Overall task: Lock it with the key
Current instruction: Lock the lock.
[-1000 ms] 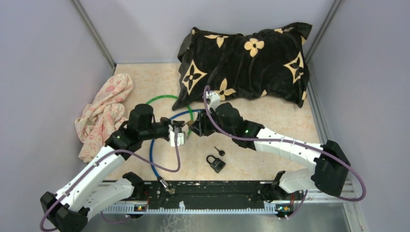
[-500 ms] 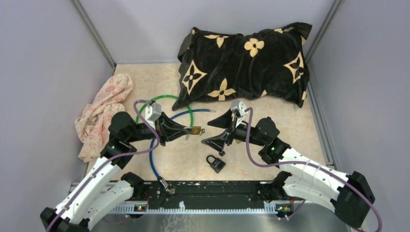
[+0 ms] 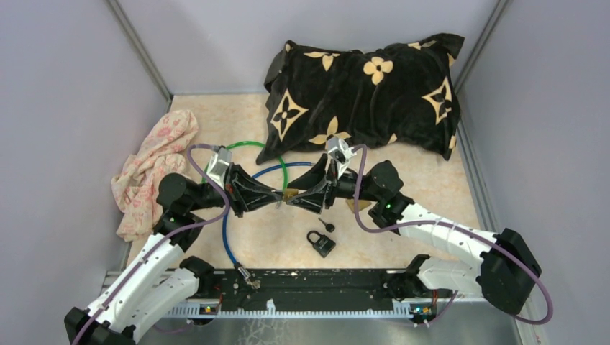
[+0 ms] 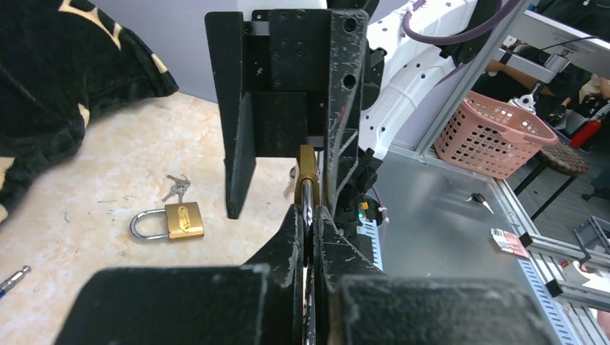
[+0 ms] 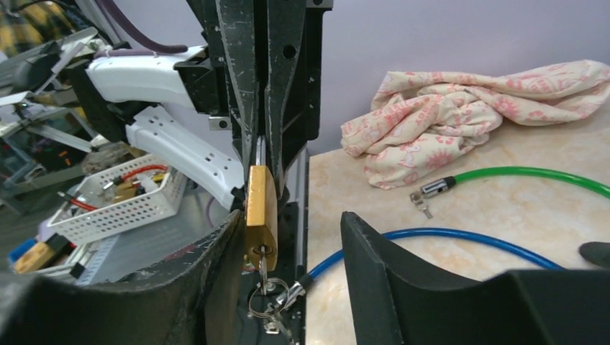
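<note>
A brass padlock hangs in the air. My left gripper is shut on its steel shackle, as the left wrist view shows. A key sits in its keyhole with a wire ring and further keys dangling below. My right gripper is open, and its fingers stand on either side of the padlock's lower end, the left one close against the body. In the top view the two grippers meet tip to tip over the table's middle, the left gripper holding the padlock and the right gripper facing it.
A black padlock and a black key lie in front of the grippers. A second brass padlock with keys lies on the table. Blue cable, green cable, pink cloth, black pillow.
Half a second ago my right gripper stood wide open apart from the padlock; it has moved left and narrowed around the padlock's lower end. The left gripper kept its hold.
</note>
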{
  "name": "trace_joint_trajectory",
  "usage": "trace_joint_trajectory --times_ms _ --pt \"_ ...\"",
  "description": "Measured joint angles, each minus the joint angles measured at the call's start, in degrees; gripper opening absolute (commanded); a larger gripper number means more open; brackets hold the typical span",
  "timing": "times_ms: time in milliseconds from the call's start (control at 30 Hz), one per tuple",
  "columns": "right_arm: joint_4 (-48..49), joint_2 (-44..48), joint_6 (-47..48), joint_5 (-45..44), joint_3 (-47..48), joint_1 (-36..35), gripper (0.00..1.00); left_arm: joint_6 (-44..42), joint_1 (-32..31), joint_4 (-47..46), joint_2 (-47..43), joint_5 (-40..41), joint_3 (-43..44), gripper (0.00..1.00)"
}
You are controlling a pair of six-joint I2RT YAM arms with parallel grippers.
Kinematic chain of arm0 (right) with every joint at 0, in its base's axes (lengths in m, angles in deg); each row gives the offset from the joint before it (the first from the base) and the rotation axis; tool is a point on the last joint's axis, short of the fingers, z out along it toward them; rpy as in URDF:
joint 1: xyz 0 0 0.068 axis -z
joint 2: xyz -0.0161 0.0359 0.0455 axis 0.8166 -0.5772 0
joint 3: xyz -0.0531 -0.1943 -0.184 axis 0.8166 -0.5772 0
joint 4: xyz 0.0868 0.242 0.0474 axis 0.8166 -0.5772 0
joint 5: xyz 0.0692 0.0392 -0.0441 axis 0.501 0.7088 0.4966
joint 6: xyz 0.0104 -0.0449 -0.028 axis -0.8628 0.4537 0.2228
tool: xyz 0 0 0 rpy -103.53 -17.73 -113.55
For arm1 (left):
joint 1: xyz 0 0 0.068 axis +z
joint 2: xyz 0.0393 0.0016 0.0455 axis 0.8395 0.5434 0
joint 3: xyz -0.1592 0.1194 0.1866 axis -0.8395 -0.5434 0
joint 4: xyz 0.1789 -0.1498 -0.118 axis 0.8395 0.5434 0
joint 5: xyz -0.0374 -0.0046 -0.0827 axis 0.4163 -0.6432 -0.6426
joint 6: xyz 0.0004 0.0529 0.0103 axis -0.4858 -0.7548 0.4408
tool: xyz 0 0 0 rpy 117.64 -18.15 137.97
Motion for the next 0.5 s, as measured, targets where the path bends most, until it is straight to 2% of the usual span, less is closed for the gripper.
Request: trace_joint_trajectory --times_ms 100,133,167,200,333,400,500 --pt "-0.07 -0.72 -0.87 1.09 1.14 -0.2 0.26 0.57 0.0 0.0 -0.02 -0.24 0.0 0.0" --pt "-0.24 -0.85 -1.27 1.57 1.75 -0.37 0.19 0.66 0.02 0.0 -0.02 -0.2 0.0 0.0" --pt "-0.22 -0.87 -1.29 1.7 2.29 -0.59 0.04 0.68 0.07 0.02 -0.02 -0.24 0.0 0.0" --pt "-0.46 -0.85 -1.36 2.23 2.8 -0.72 0.0 0.66 0.09 0.02 0.0 -0.2 0.0 0.0" --pt "-2.23 -0.85 -1.01 2.27 3.98 -1.03 0.0 0.81 0.26 -0.37 -0.24 -0.39 0.0 0.02" --pt "-3.34 -0.74 -0.55 1.95 4.24 -1.07 0.0 0.74 0.33 -0.02 -0.33 -0.17 0.0 0.25" --pt "-5.7 -0.02 0.39 0.83 4.24 -1.2 0.0 -0.52 0.9 2.03 -0.79 0.26 0.04 0.33"
